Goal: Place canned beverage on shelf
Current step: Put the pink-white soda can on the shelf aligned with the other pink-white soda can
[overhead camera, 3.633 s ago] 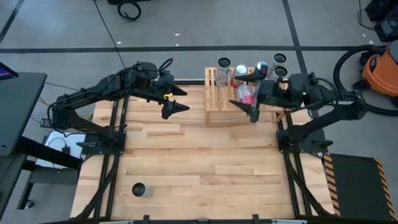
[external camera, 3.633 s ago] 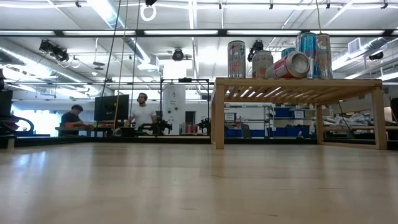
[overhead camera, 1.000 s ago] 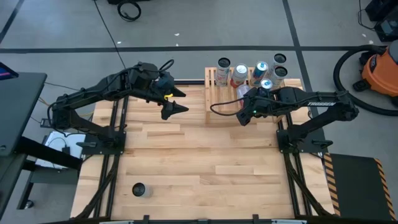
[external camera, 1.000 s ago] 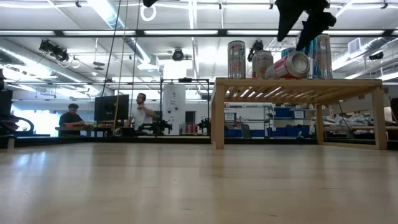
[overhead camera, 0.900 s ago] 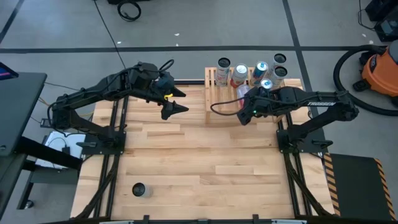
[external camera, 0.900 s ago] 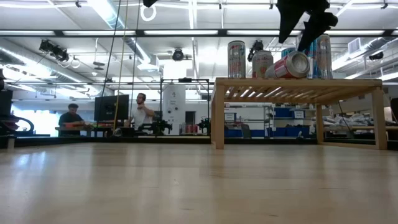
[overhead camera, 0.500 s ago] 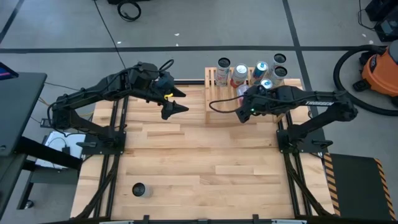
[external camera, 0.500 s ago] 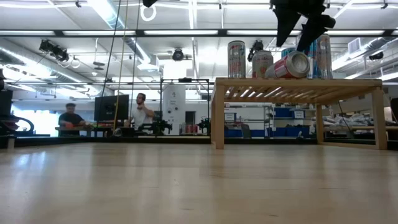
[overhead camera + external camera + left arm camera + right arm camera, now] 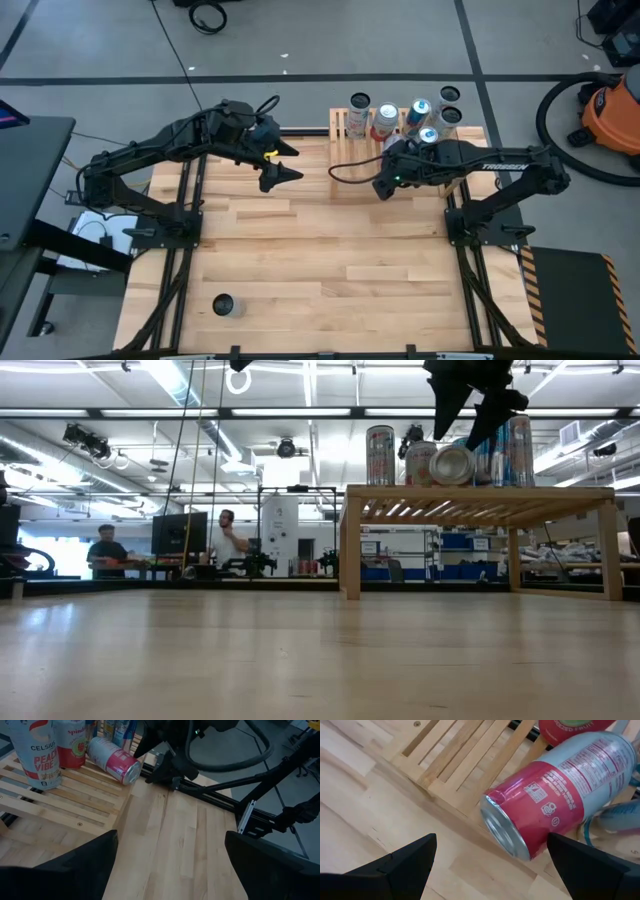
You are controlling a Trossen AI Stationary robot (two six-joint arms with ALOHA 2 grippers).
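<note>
On the shelf [image 9: 455, 757] a pink can [image 9: 555, 795] lay tipped over. Right gripper [image 9: 468, 422] hovered above it, fingers spread, empty. Left gripper [image 9: 283, 160] waited mid-table, fingers apart.

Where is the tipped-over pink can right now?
The pink can lies on its side on the slatted shelf, beside the upright cans, directly below the open right gripper; its end faces the low camera.

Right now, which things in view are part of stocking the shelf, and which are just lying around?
Part of the job:
- shelf
- pink can lying on its side on the shelf
- upright cans on the shelf
- right gripper, open above the pink can

Lying about:
- dark can at the table's near edge
- orange vacuum on the floor
</note>
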